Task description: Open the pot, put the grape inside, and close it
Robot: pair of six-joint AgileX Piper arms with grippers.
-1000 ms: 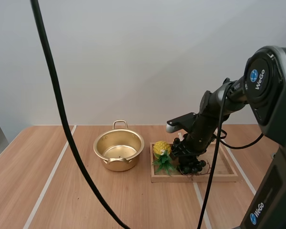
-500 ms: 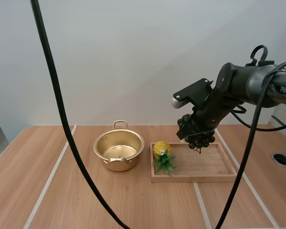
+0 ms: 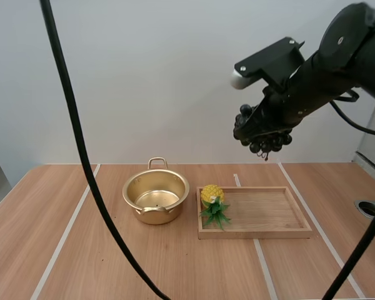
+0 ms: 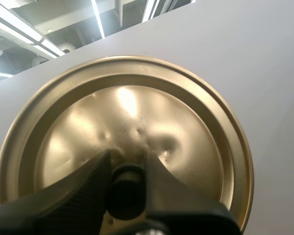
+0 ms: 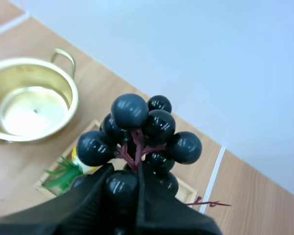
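Aloft, right pincer (image 5: 125, 172) pinches glossy black grapes (image 5: 157, 125) — reddish stem — left pincer (image 4: 127, 165) clamps golden lid (image 4: 132, 110).

Right gripper (image 5: 123, 182): black. Grapes (image 5: 142, 132) pinched between its jaws: glossy black, stem dark red. Left gripper (image 4: 126, 178): black. Lid (image 4: 186, 122) just beyond its jaws: dull gold. Knob (image 4: 126, 192) between them: black. Pot (image 3: 155, 215): shiny gold. Tray (image 3: 256, 234): pale wood. Pineapple (image 3: 212, 195): yellow, green leaves. Table (image 3: 81, 250): brown woodgrain, white stripes.
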